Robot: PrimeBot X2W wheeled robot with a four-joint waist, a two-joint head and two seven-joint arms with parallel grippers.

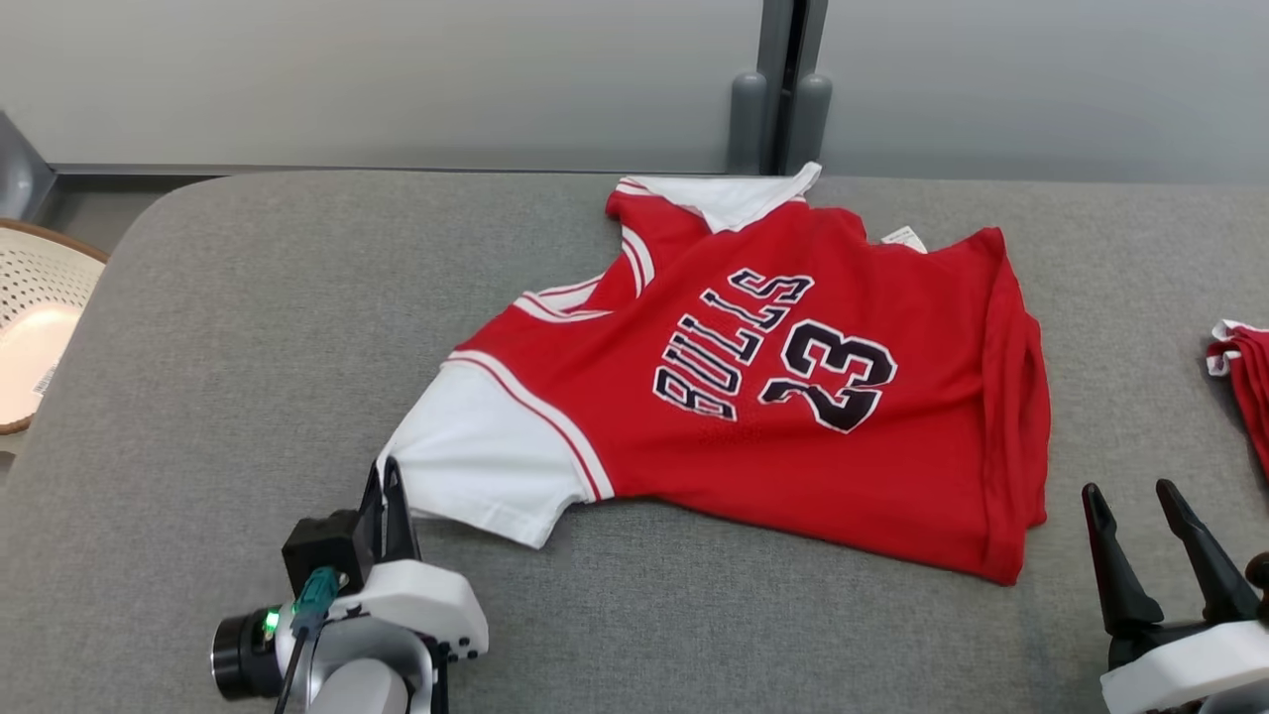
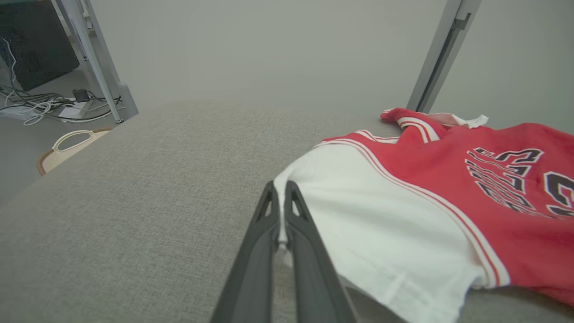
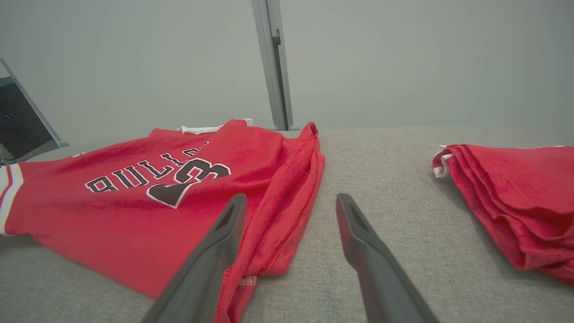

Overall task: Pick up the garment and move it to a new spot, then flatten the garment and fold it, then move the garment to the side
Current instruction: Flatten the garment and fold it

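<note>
Head view: the red knit basketball jersey [image 1: 694, 456] with white short sleeves and dark lettering lies spread across the grey fabric-covered tabletop [image 1: 248, 347], just toward 1 o'clock of the picture's middle, its far side edge rucked into a ridge. At 7 o'clock the left tool [image 1: 389, 472] points to 12, fingers pressed together at the hem of the near white sleeve [image 1: 486, 466]. At 4 o'clock the right tool [image 1: 1128, 491] stands with its fingers spread, holding nothing, just short of the jersey's corner. A folded red cloth [image 1: 1244, 377] sits at 3 o'clock, and a pale perforated basket [image 1: 30, 327] at 9.

Left wrist view: the left tool [image 2: 280, 188] lies low and nearly level with the tabletop [image 2: 134, 202], shut on a thin white fold of the sleeve [image 2: 372, 211]. The jersey [image 2: 448, 179] runs off toward 2 o'clock.

Right wrist view: the right tool [image 3: 290, 199] is wide open, its tips straddling the rucked red edge of the jersey [image 3: 112, 211] without touching it. The folded red cloth [image 3: 515, 202] is at 3 o'clock.

This looks like the flattening step, the sleeve being pulled out. Next the right tool must likely close on that edge, while the left one lets go of the sleeve.
</note>
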